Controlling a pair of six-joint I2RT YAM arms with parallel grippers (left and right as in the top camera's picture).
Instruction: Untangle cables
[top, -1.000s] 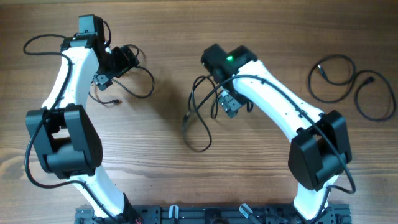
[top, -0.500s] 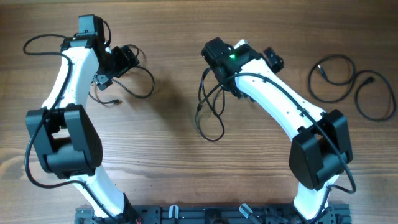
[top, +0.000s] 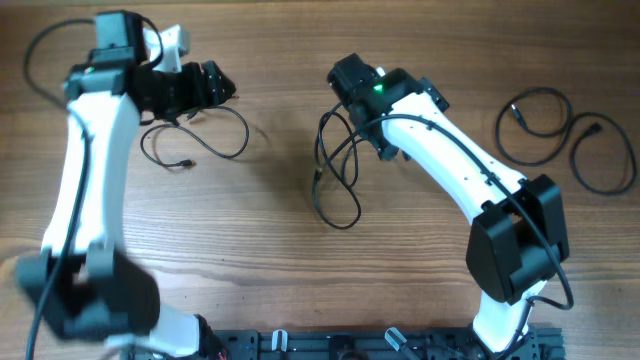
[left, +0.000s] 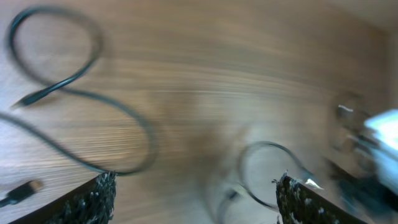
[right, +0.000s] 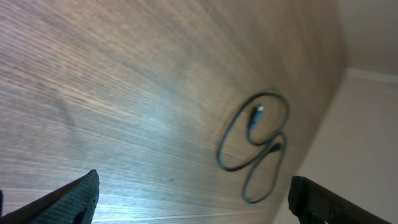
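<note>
cables (top: 322, 165) | three loops, well apart (middle one by right arm (top: 450, 170))

Picture: I'm getting heavy blur across this whole view.
Surface: brown wood-grain tabletop (left: 205, 74).
Near cable: thin black cord (left: 150, 140), looped at upper left, then sweeping down in a curve towards my left finger.
Plug: small dark plug end (left: 20, 191) at lower left; I can't tell whose.
Far cable: fainter thin black loop (left: 264, 168) right of centre, smeared.
Jaws: my left gripper (left: 196, 199) shows black textured fingertips (left: 93, 199) wide apart, wood between.
Right edge: white blurred shape (left: 382, 130), unidentifiable.
</note>
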